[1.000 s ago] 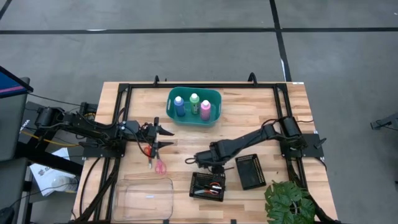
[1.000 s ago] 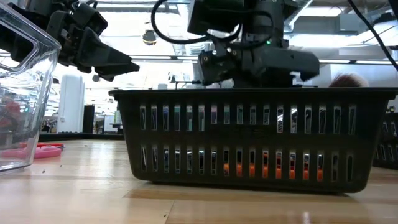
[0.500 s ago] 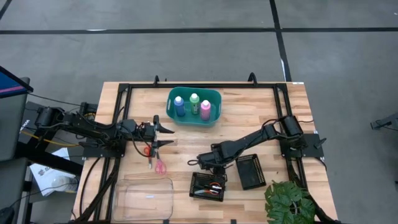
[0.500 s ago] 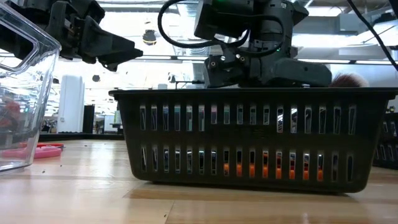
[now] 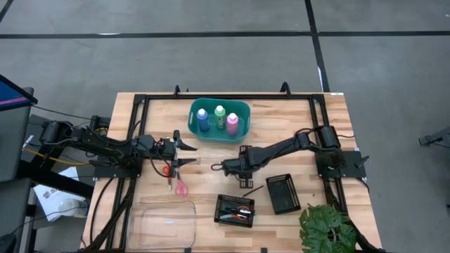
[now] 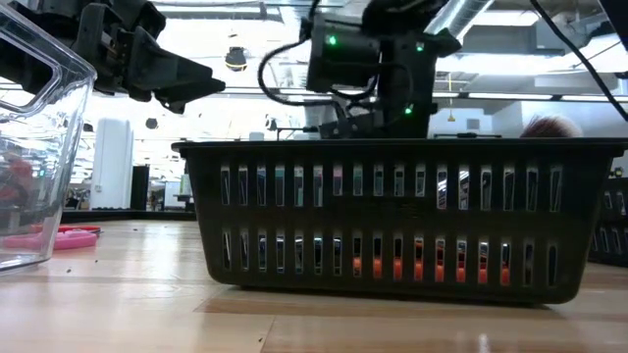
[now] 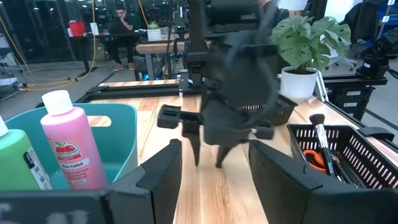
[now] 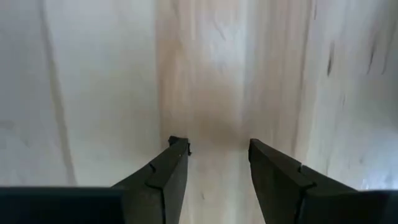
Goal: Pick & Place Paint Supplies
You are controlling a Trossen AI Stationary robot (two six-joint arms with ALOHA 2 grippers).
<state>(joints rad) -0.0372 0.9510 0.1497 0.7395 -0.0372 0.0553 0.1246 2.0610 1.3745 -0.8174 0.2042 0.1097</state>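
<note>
The blue, green and pink bottles (image 5: 218, 121) stand upright in the teal basket (image 5: 242, 130) at the far middle. Red-handled scissors (image 5: 167, 170) and pink-handled scissors (image 5: 181, 188) lie flat on the wood left of centre. Orange-handled scissors (image 7: 316, 158) and a brush (image 7: 319, 127) lie in the near black mesh tray (image 5: 235, 209). A thin dark brush (image 5: 253, 190) lies on the wood between the trays. My left gripper (image 5: 188, 154) hovers open just right of the red scissors. My right gripper (image 5: 245, 166) is open over bare wood at the centre, pointing down (image 8: 217, 146).
A second black mesh tray (image 5: 283, 193) sits near right, with a potted plant (image 5: 327, 228) at the near right corner. A clear plastic tub (image 5: 165, 223) stands at the near left. Bare wood lies between the basket and the trays.
My right gripper has come down a little from over the near mesh tray and moved toward the table's far side, now standing over bare wood at the centre. The left arm has stayed about where it was.
</note>
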